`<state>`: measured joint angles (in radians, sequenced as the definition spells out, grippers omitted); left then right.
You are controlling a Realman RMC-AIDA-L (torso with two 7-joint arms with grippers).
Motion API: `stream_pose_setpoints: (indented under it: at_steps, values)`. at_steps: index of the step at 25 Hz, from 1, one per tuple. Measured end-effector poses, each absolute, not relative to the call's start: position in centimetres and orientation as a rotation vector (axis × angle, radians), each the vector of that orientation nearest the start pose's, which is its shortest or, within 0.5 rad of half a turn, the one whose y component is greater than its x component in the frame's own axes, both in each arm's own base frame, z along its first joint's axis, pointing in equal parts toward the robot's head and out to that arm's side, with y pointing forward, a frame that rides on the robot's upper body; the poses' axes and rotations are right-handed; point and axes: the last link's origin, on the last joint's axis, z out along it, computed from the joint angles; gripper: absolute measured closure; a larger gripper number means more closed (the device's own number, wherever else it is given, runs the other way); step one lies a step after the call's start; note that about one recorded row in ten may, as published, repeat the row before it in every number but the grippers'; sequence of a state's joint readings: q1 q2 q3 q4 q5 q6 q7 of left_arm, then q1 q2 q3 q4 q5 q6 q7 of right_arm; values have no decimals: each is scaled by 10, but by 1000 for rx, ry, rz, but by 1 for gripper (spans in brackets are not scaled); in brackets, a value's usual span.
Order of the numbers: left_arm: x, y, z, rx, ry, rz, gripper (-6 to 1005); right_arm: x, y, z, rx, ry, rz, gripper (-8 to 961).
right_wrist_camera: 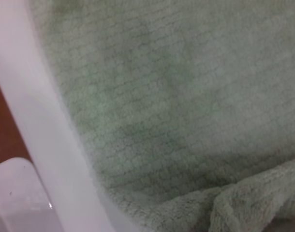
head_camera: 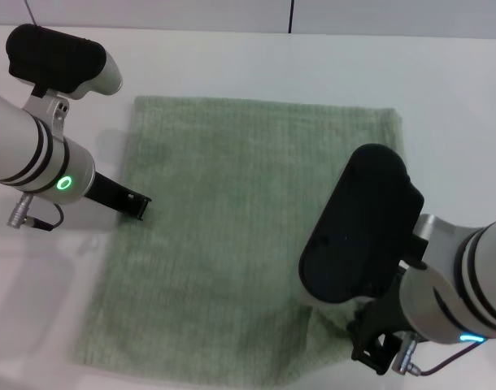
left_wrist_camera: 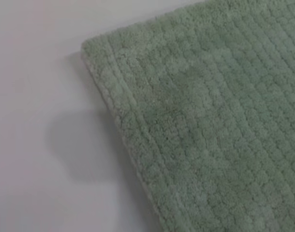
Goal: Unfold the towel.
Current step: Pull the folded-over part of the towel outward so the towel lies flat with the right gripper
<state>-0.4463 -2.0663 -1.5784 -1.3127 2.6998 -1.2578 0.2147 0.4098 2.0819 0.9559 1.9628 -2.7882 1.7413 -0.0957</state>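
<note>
The towel (head_camera: 248, 219) is a large pale sage-green ribbed cloth lying mostly flat on the white table (head_camera: 232, 61). My left gripper (head_camera: 140, 204) is low at the towel's left edge, about halfway along it. The left wrist view shows a flat corner of the towel (left_wrist_camera: 210, 125) on the table. My right gripper (head_camera: 368, 348) is at the towel's near right corner, mostly hidden under its black wrist housing (head_camera: 362, 227). There the cloth is bunched into a raised fold, which also shows in the right wrist view (right_wrist_camera: 254, 205).
The table's near edge (right_wrist_camera: 46, 145) runs close by the towel's near side, with brown floor (right_wrist_camera: 5, 130) beyond it. Bare white table lies left of, beyond and right of the towel. A dark vertical seam (head_camera: 292, 16) marks the back wall.
</note>
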Motion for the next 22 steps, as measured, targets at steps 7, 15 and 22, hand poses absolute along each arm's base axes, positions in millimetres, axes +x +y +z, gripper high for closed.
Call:
stream_pose_setpoints:
  at_steps: [7,15,22]
  values:
    - [-232,349,-20,-2226,-1205,413,1000,113,207,-64,-2652,505,-822,823]
    - [-231,348,-22,-2234,-1198,422,1001,113,209,-58,-2614,532,-781,816]
    - [-227,350,-21,-2238,-1185,413,1000,107,209,-52,-2609,537,-719,633]
